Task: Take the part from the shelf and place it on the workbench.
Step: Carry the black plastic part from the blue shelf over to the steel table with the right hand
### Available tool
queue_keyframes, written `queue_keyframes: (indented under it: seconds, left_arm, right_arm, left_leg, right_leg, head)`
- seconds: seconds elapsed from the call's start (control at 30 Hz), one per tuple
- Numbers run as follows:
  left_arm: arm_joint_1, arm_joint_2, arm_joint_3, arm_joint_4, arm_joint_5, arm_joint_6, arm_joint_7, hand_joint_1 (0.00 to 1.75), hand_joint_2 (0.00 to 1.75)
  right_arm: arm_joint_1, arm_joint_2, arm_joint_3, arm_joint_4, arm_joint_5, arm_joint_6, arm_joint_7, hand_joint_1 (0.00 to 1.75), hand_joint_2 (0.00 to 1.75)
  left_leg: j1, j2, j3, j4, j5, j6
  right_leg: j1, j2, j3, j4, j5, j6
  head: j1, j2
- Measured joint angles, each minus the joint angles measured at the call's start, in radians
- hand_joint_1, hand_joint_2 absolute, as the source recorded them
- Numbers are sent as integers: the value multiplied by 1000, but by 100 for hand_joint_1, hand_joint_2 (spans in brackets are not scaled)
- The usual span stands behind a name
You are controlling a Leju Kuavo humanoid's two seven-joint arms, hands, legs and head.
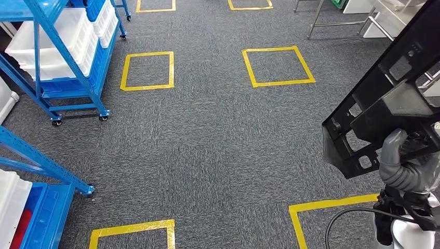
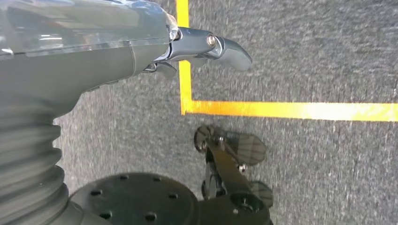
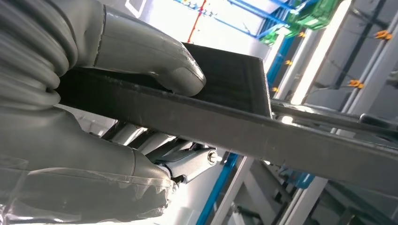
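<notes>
right hand (image 1: 402, 161) grips black part (image 1: 386, 98), lower right, raised for carrying | left hand (image 2: 141, 51) hangs over floor, holds nothing, fingers' spread unclear | shelf (image 1: 62, 57) upper left

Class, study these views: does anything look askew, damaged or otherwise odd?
Nothing stands out. The black plastic frame part is tilted, but only because the right hand grips it by one edge. No visible damage.
</notes>
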Motion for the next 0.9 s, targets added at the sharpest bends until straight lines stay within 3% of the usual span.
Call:
queue_keyframes:
  seconds: [0.07,0.13,0.2,0.23,0.27,0.3,0.37,0.43,0.5,0.57,0.63,0.7,0.73,0.77,0.8,0.83,0.9]
  left_arm:
    - [-1,1,-5,0,-10,14,-17,0,175]
    - [0,1,-12,0,-19,30,-27,0,175]
    - [1,1,-18,0,-26,42,-30,0,175]
    - [1,1,-20,0,-30,49,-32,0,175]
    - [1,1,-22,0,-36,56,-35,0,175]
    - [0,1,-26,0,-41,62,-39,0,175]
    - [-1,0,-34,0,-49,65,-52,0,175]
    - [-2,0,-41,0,-51,58,-66,0,175]
    - [-4,-1,-44,0,-48,50,-76,0,175]
    - [-6,-2,-44,0,-42,43,-84,0,175]
    - [-4,-2,-44,0,-36,39,-89,0,175]
    - [0,-2,-44,0,-30,33,-91,0,175]
    - [2,-2,-44,0,-28,29,-91,0,175]
    - [3,-1,-44,0,-25,26,-91,0,175]
    - [4,-1,-44,0,-23,25,-92,0,175]
    - [4,0,-44,0,-22,24,-93,0,175]
    - [5,1,-44,0,-19,22,-96,0,175]
  right_arm:
    - [5,-1,-9,0,-2,-1,0,175,175]
    - [3,-2,-17,1,-6,-3,0,175,175]
    - [4,-2,-23,5,-12,-4,1,175,175]
    - [6,-2,-25,8,-15,-5,2,175,175]
    - [9,-2,-27,10,-18,-5,2,175,175]
    - [10,-3,-29,12,-19,-5,3,175,175]
    - [12,-6,-30,12,-21,-5,2,175,175]
    - [12,-10,-30,13,-23,-6,1,175,175]
    - [14,-15,-31,14,-25,-8,-2,175,175]
    - [16,-19,-33,14,-28,-9,-4,175,175]
    - [18,-21,-33,15,-33,-7,-6,175,175]
    - [22,-21,-32,17,-37,-3,-7,175,175]
    - [27,-21,-32,19,-37,-1,-7,175,175]
    - [31,-21,-31,20,-38,1,-8,175,175]
    - [35,-21,-31,22,-38,2,-9,175,175]
    - [38,-21,-30,23,-39,2,-10,175,175]
    - [42,-21,-27,23,-39,2,-13,175,175]
  left_leg:
    - [-1,27,1,-11,9,16]
    - [-4,54,0,-16,13,24]
    - [-9,82,-3,-16,12,27]
    - [-11,96,-3,-16,12,28]
    - [-13,109,-3,-15,11,28]
    - [-14,121,-2,-15,9,27]
    - [-18,143,1,-15,5,23]
    - [-21,160,4,-14,2,15]
    - [-21,176,8,-15,-2,5]
    - [-18,151,2,10,-22,-5]
    - [-14,100,-41,106,-76,-12]
    - [-12,80,-104,237,-130,-16]
    - [-11,78,-122,271,-134,-18]
    - [-9,76,-123,267,-117,-19]
    - [-7,72,-106,225,-83,-20]
    - [-3,58,-78,159,-43,-20]
    - [3,12,-30,53,2,-19]
  right_leg:
    - [0,-38,-17,28,-19,9]
    - [2,-99,-64,127,-76,15]
    - [0,-120,-117,244,-124,20]
    - [-1,-123,-127,269,-127,20]
    - [-1,-127,-114,250,-110,20]
    - [0,-136,-82,195,-81,17]
    - [10,-182,-5,57,-34,5]
    - [21,-205,27,-6,-23,-7]
    - [23,-183,26,-10,-19,-17]
    - [17,-161,30,-20,-12,-28]
    - [13,-141,32,-26,-8,-36]
    - [13,-117,31,-24,-8,-39]
    - [13,-103,30,-23,-8,-39]
    - [12,-88,30,-21,-8,-39]
    - [12,-74,31,-18,-9,-37]
    - [11,-60,30,-14,-11,-34]
    - [9,-41,28,-6,-15,-28]
  head:
    - [0,0]
    - [0,0]
    - [0,0]
    - [0,0]
    - [0,0]
    - [0,0]
    - [0,0]
    - [0,0]
    - [0,0]
    - [0,0]
    - [0,0]
    - [0,0]
    - [0,0]
    - [0,0]
    - [0,0]
    - [0,0]
    - [0,0]
